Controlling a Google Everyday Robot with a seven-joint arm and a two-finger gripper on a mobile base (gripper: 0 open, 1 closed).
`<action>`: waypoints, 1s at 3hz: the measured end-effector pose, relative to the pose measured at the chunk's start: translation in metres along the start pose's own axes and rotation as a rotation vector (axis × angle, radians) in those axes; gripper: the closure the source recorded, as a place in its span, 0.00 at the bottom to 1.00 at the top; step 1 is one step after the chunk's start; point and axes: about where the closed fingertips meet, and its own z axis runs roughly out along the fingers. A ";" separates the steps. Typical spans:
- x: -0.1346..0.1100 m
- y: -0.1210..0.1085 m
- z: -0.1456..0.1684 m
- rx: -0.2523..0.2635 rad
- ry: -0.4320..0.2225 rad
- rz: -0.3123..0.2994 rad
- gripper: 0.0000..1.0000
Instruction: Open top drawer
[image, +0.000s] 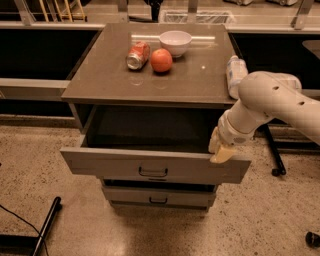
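1. where the small cabinet serves as a table (110, 85), its top drawer (100, 162) stands open, jutting well forward of the two below and showing a dark, shadowed inside.
2. the top drawer's flat grey-beige front carries a small dark loop handle (153, 173) at its centre, and nothing touches that handle.
3. the gripper (221, 152) sits at the right end of the drawer front, its tan tip against the top edge of the panel, on the end of a white arm (270, 100) that reaches in from the right.
4. whether the jaws are released or clenched cannot be told from this angle.
5. the bottom drawer (125, 195) is closed beneath, with the same kind of handle (158, 200); the middle drawer is all but hidden.
6. on the table a red and silver drinks can (138, 54) lies on its side; its label is too blurred to read.
7. just right of the can sits an orange (161, 60), with a white bowl (175, 42) upright close behind it.
8. a clear plastic bottle (234, 75) lies at the table's right edge, its label unreadable, partly behind the arm.
9. the floor (30, 165) is speckled beige, with a black bar (45, 225) at lower left.
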 end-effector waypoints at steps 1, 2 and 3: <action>-0.002 -0.001 -0.004 0.007 0.002 0.015 0.21; -0.002 -0.001 -0.004 0.007 0.003 0.015 0.01; 0.001 0.001 -0.003 -0.021 0.027 0.020 0.00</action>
